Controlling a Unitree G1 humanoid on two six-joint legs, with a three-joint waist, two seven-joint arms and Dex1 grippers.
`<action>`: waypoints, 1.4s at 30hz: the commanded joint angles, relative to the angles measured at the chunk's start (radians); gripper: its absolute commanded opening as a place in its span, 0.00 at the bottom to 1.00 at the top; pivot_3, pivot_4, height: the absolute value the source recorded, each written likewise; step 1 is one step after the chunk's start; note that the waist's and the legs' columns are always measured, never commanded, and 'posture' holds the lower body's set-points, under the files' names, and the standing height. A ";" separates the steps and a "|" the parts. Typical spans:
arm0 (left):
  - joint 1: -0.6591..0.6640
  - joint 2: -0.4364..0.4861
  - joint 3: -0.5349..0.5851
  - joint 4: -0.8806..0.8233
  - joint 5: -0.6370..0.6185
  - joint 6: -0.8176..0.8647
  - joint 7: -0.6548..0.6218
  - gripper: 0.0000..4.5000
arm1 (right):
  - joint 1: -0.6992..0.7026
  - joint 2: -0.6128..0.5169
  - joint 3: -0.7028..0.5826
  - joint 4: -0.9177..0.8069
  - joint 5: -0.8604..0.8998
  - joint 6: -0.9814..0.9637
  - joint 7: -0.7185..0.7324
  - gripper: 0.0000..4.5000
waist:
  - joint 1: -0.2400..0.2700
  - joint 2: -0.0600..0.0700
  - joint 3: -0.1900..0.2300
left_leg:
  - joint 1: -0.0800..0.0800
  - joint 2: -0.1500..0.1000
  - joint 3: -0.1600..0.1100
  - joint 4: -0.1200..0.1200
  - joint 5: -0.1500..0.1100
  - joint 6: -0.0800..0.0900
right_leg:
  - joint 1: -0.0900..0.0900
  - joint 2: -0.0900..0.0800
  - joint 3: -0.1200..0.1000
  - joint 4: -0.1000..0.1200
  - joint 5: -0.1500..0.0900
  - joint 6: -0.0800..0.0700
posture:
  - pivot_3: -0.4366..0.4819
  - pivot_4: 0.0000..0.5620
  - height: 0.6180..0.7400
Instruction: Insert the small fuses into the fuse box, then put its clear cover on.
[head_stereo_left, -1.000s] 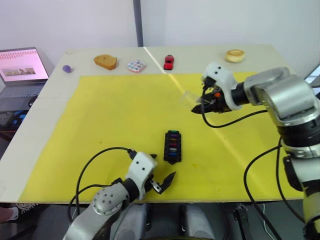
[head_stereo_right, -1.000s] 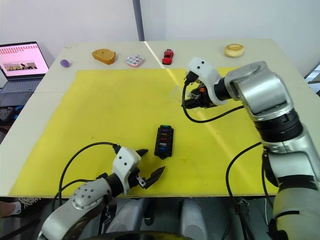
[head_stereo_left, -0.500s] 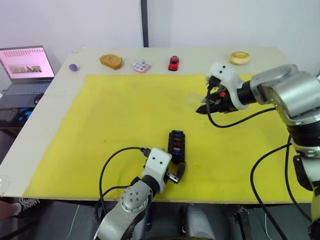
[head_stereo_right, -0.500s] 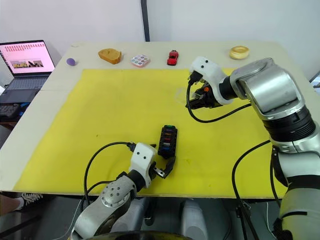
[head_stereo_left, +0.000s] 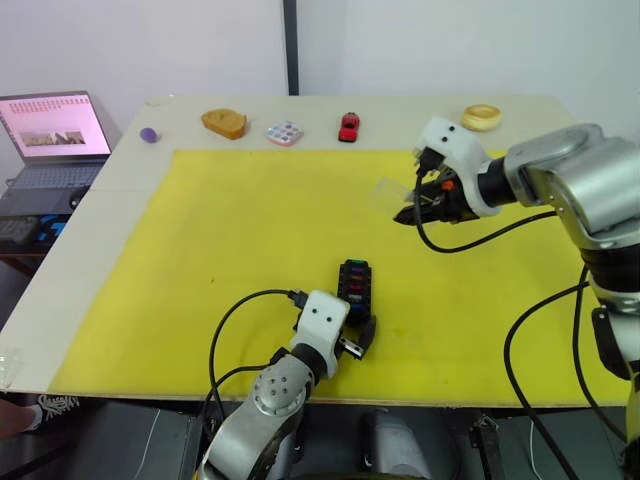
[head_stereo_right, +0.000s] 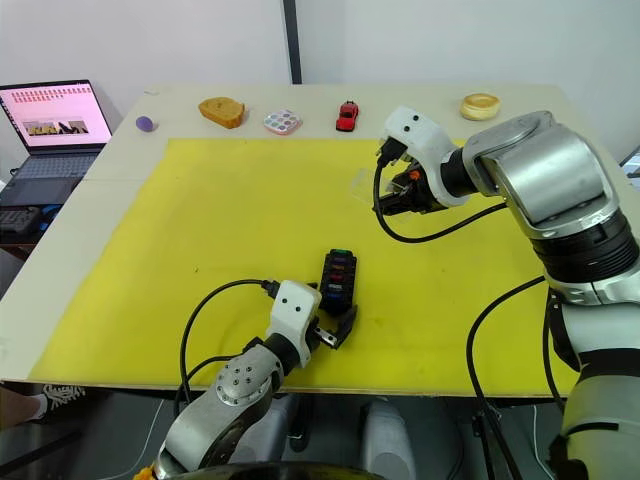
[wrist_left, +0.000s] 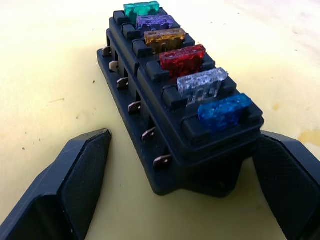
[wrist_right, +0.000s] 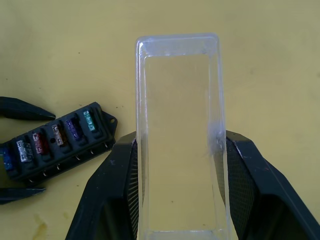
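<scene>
Since a second ago the left gripper (head_stereo_right: 335, 328) has slid in a little and now sits with its fingers spread open around the near end of the box (head_stereo_left: 352, 290), one on each side, not quite pinching it as far as I can tell. Mat (head_stereo_left: 220, 250) is the big yellow thing everything's on, box sits near its front middle. Right gripper (wrist_right: 175, 195) is up over the far right part of the mat, clamped on the cover (wrist_right: 178, 135), holding it in the air. Fuses (wrist_left: 186, 80) look all seated, six colours in a row, so that part's done I'd say. What's left: bring the cover over and snap it on.
</scene>
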 joint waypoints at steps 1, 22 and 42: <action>0.025 -0.040 -0.023 0.056 0.016 0.017 0.029 0.81 | -0.021 -0.022 -0.031 -0.034 0.011 -0.003 -0.015 0.37 | -0.001 0.000 0.000 | 0.000 0.000 0.000 0.000 0.000 0.000 | 0.000 0.000 0.000 0.000 0.000 0.000 | 0.48 0.27 1.00; -0.227 0.444 0.251 0.095 -0.270 0.030 -0.619 0.53 | 0.036 0.038 -0.100 -0.042 0.039 -0.050 -0.138 0.37 | -0.010 0.001 0.000 | 0.000 0.002 0.000 -0.003 0.000 0.000 | -0.003 0.002 0.000 0.000 0.001 0.001 | 0.48 0.27 1.00; -0.208 0.418 0.265 0.284 -0.232 -0.266 -0.715 0.99 | 0.079 0.053 -0.147 -0.088 0.071 -0.050 -0.217 0.37 | -0.031 0.002 -0.001 | 0.001 0.001 0.000 -0.006 0.002 0.001 | -0.002 0.001 0.002 0.000 0.002 0.003 | 0.48 0.27 1.00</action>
